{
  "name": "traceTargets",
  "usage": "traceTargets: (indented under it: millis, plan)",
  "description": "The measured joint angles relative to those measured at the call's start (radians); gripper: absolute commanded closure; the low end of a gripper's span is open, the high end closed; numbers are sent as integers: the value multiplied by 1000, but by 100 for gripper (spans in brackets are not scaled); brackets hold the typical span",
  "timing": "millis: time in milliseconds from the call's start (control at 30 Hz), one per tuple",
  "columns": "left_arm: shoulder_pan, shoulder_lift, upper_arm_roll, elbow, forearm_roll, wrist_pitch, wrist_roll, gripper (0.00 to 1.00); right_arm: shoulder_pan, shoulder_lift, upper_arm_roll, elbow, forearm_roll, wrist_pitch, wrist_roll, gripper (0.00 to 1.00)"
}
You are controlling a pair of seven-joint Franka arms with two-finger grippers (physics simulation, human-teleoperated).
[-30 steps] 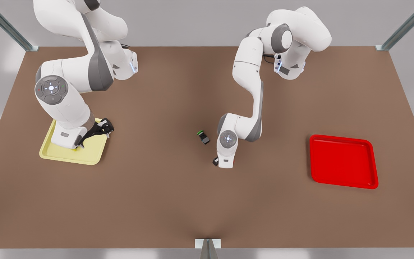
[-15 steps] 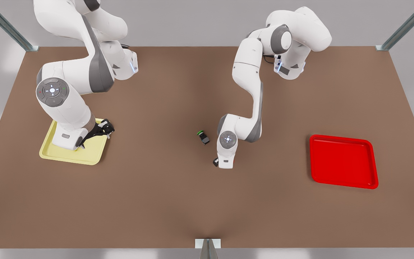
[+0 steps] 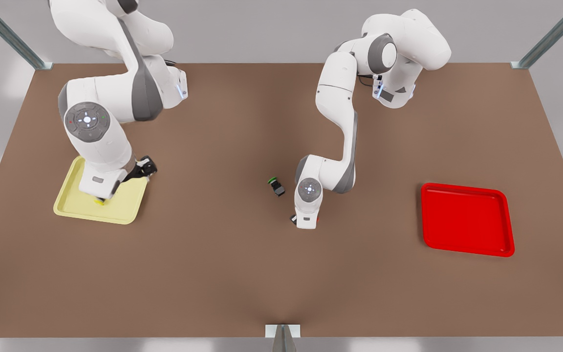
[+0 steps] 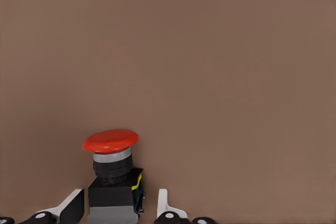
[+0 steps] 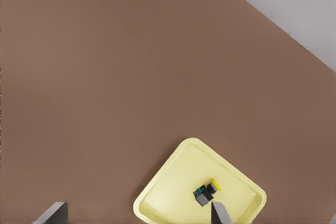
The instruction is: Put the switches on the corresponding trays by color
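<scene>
In the front view the right gripper (image 3: pixel 103 198) hangs over the yellow tray (image 3: pixel 125 208) at the front view's left, its wrist covering the fingers, and a speck of the yellow-capped switch (image 3: pixel 99 201) peeps out from under it on the tray floor. Near the table's middle the left gripper (image 3: pixel 305 225) points down at the brown table (image 3: pixel 213 274), a sliver of the red-capped switch (image 3: pixel 316 220) showing at its edge; the green-capped switch (image 3: pixel 276 186) lies on its side just beside that arm's wrist, outside the jaws. The red tray (image 3: pixel 506 220) sits well apart at the front view's right, with no switch on it. In the left wrist view the left gripper (image 4: pixel 119 211) has its jaws closed most of the way around the dark body of the red-capped switch (image 4: pixel 111 174) — the switch lies on its side between the two light fingertips (image 4: pixel 71 205), its round red cap beyond them; whether both pads press the body cannot be told. In the right wrist view the right gripper (image 5: pixel 135 212) has its jaws spread wide and holds nothing. The yellow-capped switch (image 5: pixel 207 192) lies tipped over inside the yellow tray (image 5: pixel 168 192) below, close to one fingertip (image 5: pixel 219 213) and apart from it — free of the jaws.
</scene>
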Motion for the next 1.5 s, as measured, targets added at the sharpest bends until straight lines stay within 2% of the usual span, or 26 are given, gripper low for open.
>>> traceTargets:
  millis: [167,900,1333,1500]
  plan:
    - [-3,0,0,0,0,0,-1,33,27,1,1,42,11,-29,0,0]
    - [-3,0,-3,0,0,0,2,46,35,3,3,34,8,-43,1,0]
    - [-3,-12,-3,3,5,-7,0,46,35,4,3,37,6,-41,1,0]
    - [10,-56,-3,1,16,-40,7,46,35,5,3,35,6,-41,1,0]
